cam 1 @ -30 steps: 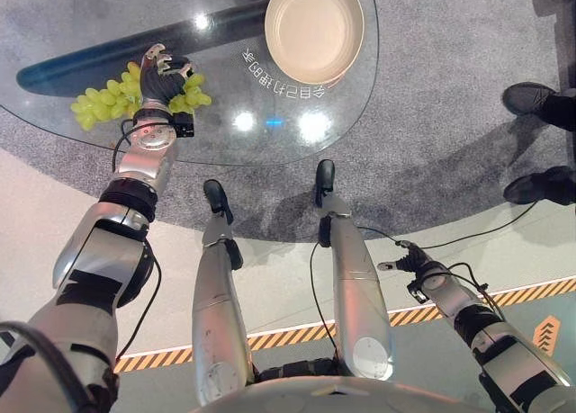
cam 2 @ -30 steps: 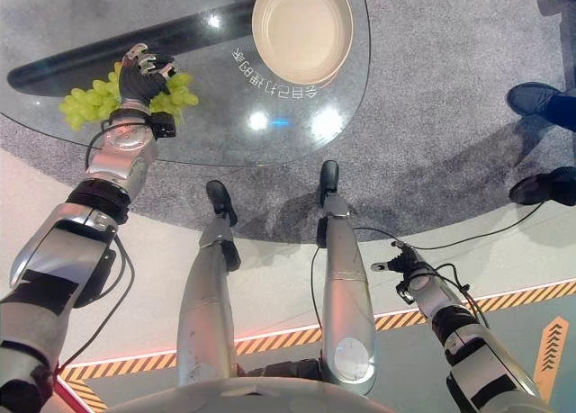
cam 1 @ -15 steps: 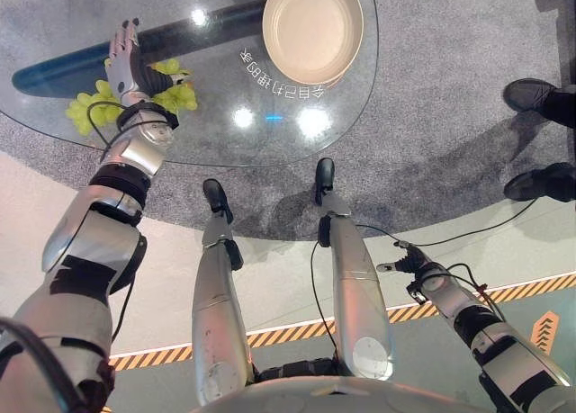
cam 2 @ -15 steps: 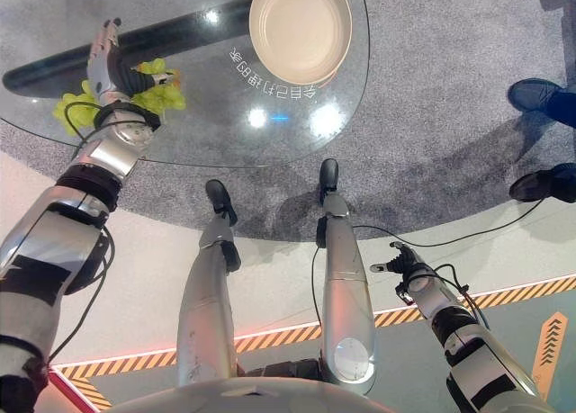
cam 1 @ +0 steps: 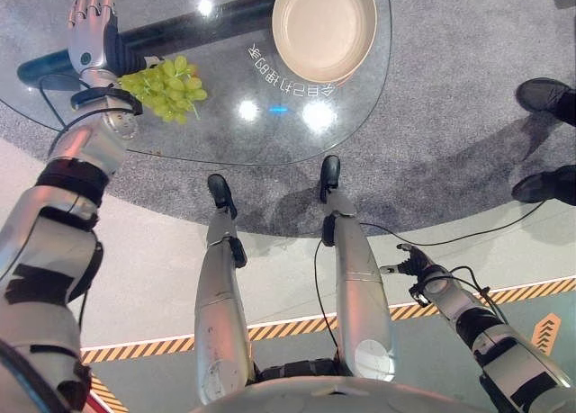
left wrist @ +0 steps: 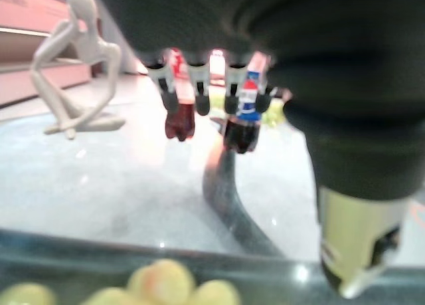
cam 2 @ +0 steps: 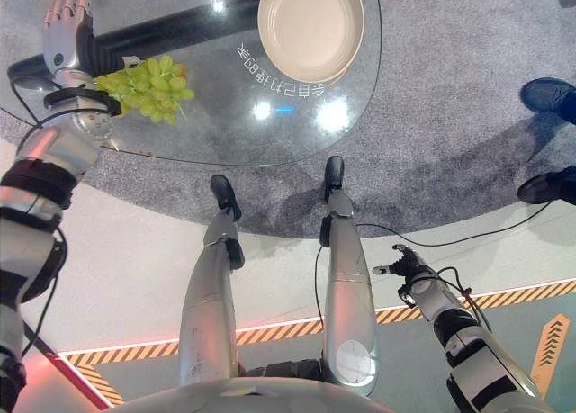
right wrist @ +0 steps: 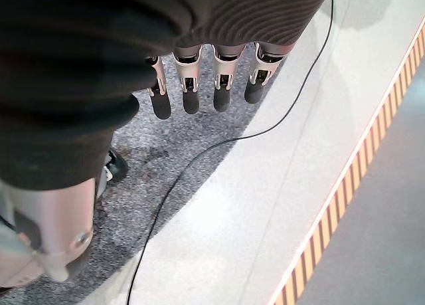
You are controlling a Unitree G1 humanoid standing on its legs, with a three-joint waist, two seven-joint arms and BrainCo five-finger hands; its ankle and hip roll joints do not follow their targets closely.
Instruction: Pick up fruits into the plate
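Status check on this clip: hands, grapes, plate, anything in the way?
Left hand open, raised beyond the grapes, holding nothing. Right hand open, hanging low off the table. Grapes on the glass table, plate empty. Path between them clear.

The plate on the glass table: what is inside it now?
The plate holds nothing; its whole pale inside shows. The grapes lie on the glass table, apart from it, beside the open left hand.

No legible text anywhere. One line of white lettering [cam 1: 290, 71] sits on the glass table [cam 1: 225, 116] just beside the plate [cam 1: 367, 49], characters too small and turned to read. The floor has an orange arrow mark [cam 1: 546, 334] near orange-black striped tape [cam 1: 135, 348]. No numbers.
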